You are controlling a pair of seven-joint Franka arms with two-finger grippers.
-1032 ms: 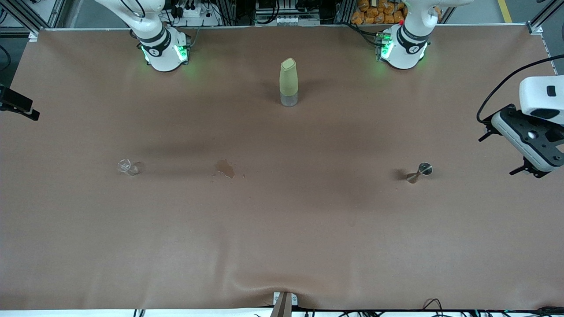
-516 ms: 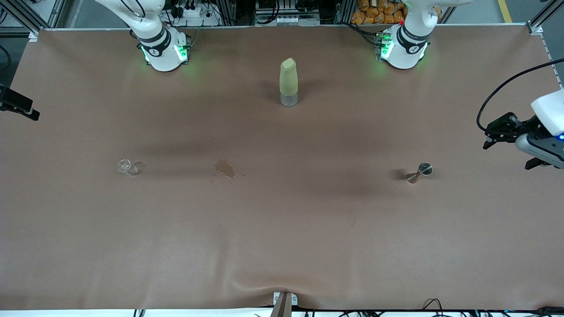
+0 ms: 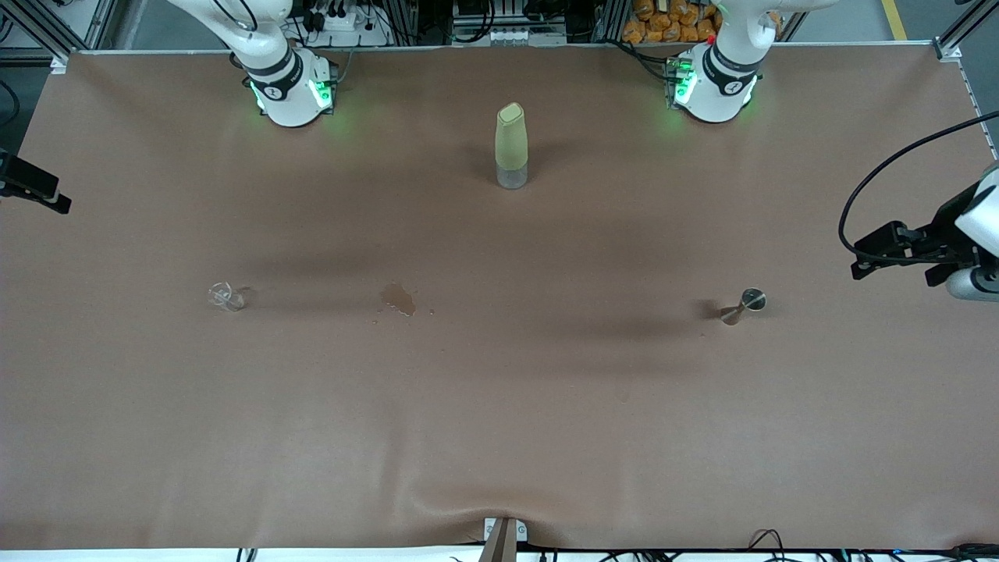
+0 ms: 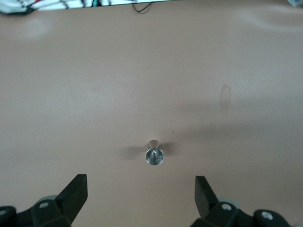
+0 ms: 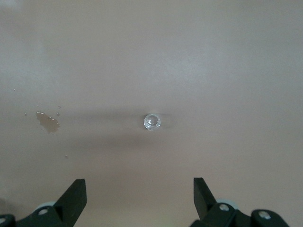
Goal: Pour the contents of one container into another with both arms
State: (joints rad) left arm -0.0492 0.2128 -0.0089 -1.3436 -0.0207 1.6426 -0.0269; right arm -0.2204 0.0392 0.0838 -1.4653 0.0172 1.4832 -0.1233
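Observation:
A small metal jigger [image 3: 748, 303] stands on the brown table toward the left arm's end. In the left wrist view the jigger [image 4: 154, 155] lies ahead of my left gripper [image 4: 140, 182], which is open with nothing between its fingers. In the front view the left gripper [image 3: 874, 251] hangs over the table's edge at that end, pointing toward the jigger. A small clear glass [image 3: 226, 296] stands toward the right arm's end. My right gripper [image 5: 139, 185] is open and empty, with the glass [image 5: 152, 121] ahead of it. Only a black part of the right hand [image 3: 31, 187] shows in the front view.
A tall bottle [image 3: 511, 144] with an olive-green sleeve and clear base stands between the two arm bases, farther from the front camera. A brown spill [image 3: 399, 299] lies on the table between glass and jigger, nearer the glass. It is also in the right wrist view [image 5: 47, 121].
The left hand has swung at the table's edge, its fingers now pointing toward the jigger. The right arm, glass, jigger and bottle have not moved.

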